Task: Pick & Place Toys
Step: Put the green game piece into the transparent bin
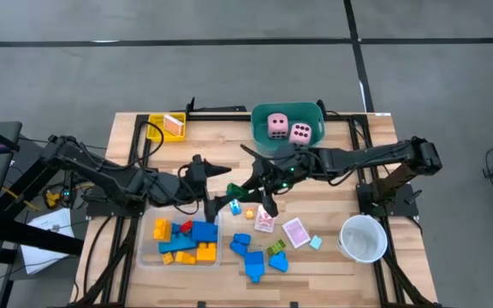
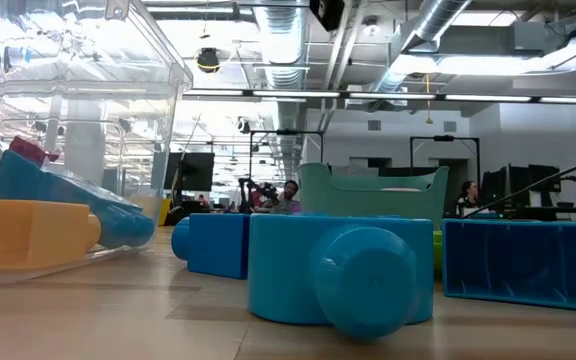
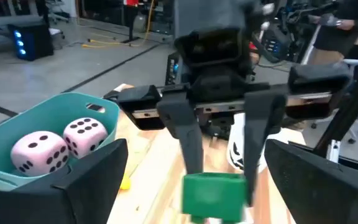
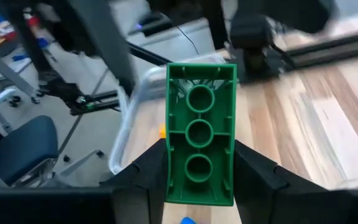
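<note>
Right pincer (image 4: 199, 186) covers green block's (image 4: 200, 134) lower end.

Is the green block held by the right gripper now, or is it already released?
Held. In the right wrist view the green block sits clamped between the right gripper's two dark fingers, above the table; the left gripper stands open facing it.

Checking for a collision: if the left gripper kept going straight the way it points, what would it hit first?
Probably the green block pinched in the right gripper, directly ahead between the left gripper's spread fingers; depth is unclear.
</note>
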Available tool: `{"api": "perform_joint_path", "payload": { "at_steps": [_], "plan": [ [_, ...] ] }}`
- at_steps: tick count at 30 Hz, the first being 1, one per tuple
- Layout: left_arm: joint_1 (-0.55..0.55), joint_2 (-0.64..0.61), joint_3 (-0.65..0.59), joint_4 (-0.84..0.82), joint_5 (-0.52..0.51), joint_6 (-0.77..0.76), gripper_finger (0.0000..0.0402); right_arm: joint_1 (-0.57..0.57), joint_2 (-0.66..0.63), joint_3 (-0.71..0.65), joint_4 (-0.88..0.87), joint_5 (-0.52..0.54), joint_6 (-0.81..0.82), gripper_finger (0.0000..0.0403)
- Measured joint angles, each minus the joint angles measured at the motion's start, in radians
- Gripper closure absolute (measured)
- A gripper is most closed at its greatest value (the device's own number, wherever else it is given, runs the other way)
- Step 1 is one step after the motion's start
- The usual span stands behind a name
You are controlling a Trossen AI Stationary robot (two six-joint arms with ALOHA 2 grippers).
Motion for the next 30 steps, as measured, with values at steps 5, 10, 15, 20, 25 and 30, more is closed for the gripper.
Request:
{"api": "perform_joint_path", "payload": {
  "at_steps": [5, 10, 15, 20, 25, 30],
  "plan": [
    [0.025, 0.000, 0.000, 0.009, 0.139, -0.031, 0.0029, 0.016, -0.001, 0.000, 0.023, 0.000, -0.025, 0.0270],
    [0.040, 0.000, 0.000, 0.010, 0.247, -0.081, 0.0038, 0.015, -0.001, 0.000, 0.030, 0.000, -0.025, 0.0270],
    [0.040, 0.000, 0.000, 0.010, 0.251, -0.082, 0.0049, 0.015, -0.001, 0.000, 0.038, 0.000, -0.025, 0.0270],
    [0.040, 0.000, 0.000, 0.006, 0.251, -0.090, 0.0064, 0.015, -0.001, 0.000, 0.045, -0.001, -0.024, 0.0270],
    [0.040, 0.000, 0.000, 0.006, 0.251, -0.090, 0.0085, 0.015, -0.001, 0.000, 0.064, -0.022, -0.024, 0.0270],
    [0.040, 0.000, 0.000, 0.006, 0.272, -0.090, 0.0121, 0.015, -0.001, 0.000, 0.085, -0.026, -0.021, 0.0270]
  ]
}}
